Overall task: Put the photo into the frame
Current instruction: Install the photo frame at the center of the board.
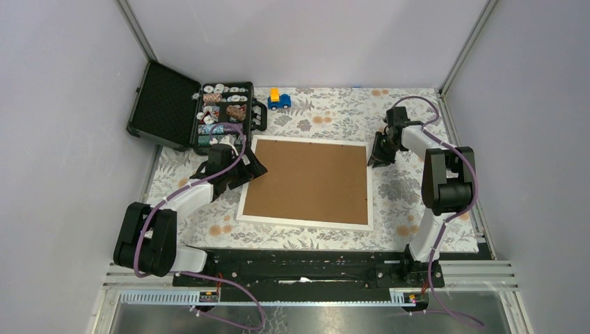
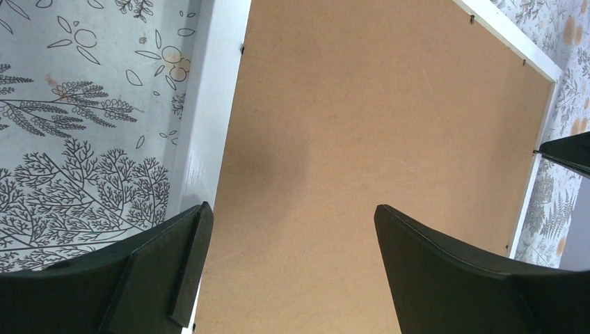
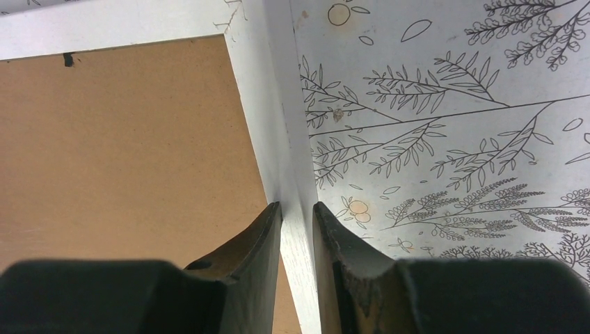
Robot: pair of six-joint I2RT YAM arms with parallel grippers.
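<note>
The frame (image 1: 306,182) lies face down in the middle of the table, its brown back up and thin white moulding all round. The photo is hidden or out of view. My right gripper (image 1: 378,154) is at the frame's right side near the far corner. In the right wrist view it (image 3: 297,205) is shut on the white moulding (image 3: 275,139), one finger inside over the brown back, the other outside on the cloth. My left gripper (image 1: 245,169) hovers over the frame's left edge near its middle. In the left wrist view it (image 2: 292,209) is open and empty above the brown back (image 2: 362,118).
An open black case (image 1: 209,111) with several small rolls stands at the back left, close behind the left arm. A blue toy car (image 1: 280,100) sits at the far edge. A floral cloth (image 1: 417,118) covers the table. Enclosure walls stand on three sides.
</note>
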